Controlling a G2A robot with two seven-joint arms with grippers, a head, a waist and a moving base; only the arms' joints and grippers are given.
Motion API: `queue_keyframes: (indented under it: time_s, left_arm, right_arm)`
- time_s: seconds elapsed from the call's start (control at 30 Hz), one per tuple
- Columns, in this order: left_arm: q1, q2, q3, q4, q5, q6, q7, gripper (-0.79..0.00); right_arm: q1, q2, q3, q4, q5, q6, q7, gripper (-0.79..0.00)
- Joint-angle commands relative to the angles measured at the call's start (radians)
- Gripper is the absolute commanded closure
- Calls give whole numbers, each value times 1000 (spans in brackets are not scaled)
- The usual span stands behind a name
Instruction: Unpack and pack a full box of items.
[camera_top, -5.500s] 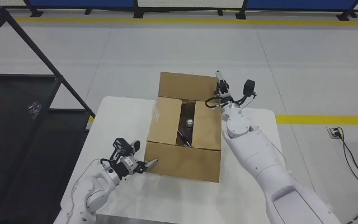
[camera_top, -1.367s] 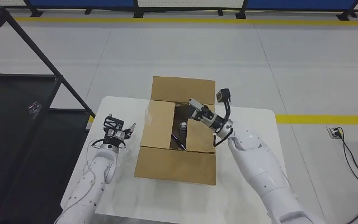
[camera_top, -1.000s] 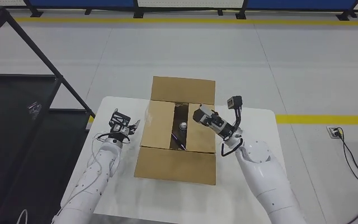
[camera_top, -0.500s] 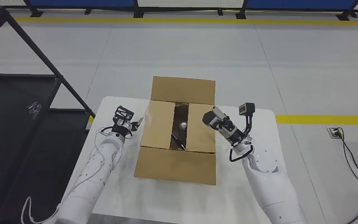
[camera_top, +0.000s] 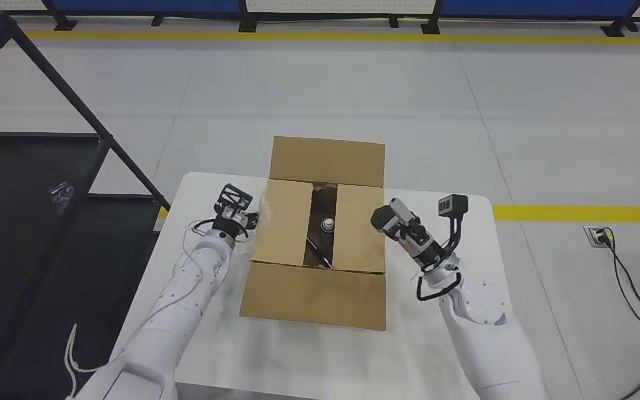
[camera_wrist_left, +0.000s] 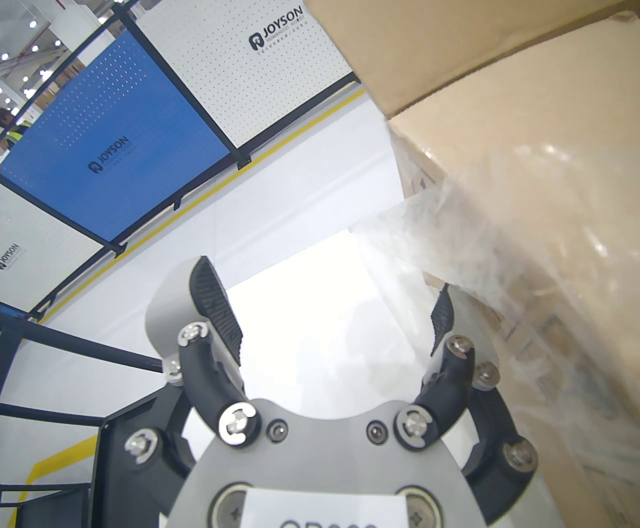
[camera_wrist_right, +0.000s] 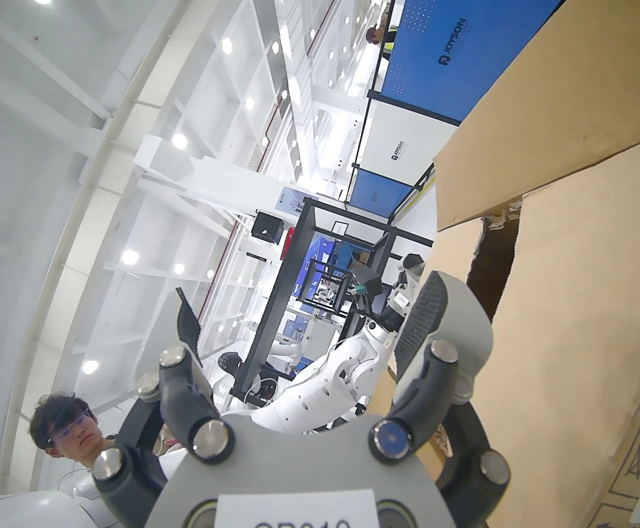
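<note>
left claw (camera_top: 238, 203) just beside box (camera_top: 313, 292) edge

This is a big industrial hall used as a robot test floor. Around the white table (camera_top: 300, 362) lies pale painted floor with yellow lines (camera_top: 570, 212). Beyond the table stand blue and white pegboard partitions (camera_wrist_left: 105, 145) and black-framed racks (camera_wrist_right: 320, 260). High above it hang rows of ceiling lamps (camera_wrist_right: 180, 141).
</note>
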Motion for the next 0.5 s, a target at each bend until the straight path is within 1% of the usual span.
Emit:
queue_keyframes:
  time_s: [0.0,0.2,0.47]
  left_arm:
    - [-8,-6,-5,11,-21,1,12,-785]
    - [-25,-15,-19,47,-59,28,54,-785]
    - [-21,-4,-52,68,-108,53,126,-785]
  right_arm:
    - [-4,1,0,-7,-2,6,-5,-785]
    - [-3,3,-10,-17,-10,21,-18,-785]
    - [31,5,-23,25,10,19,-5,-785]
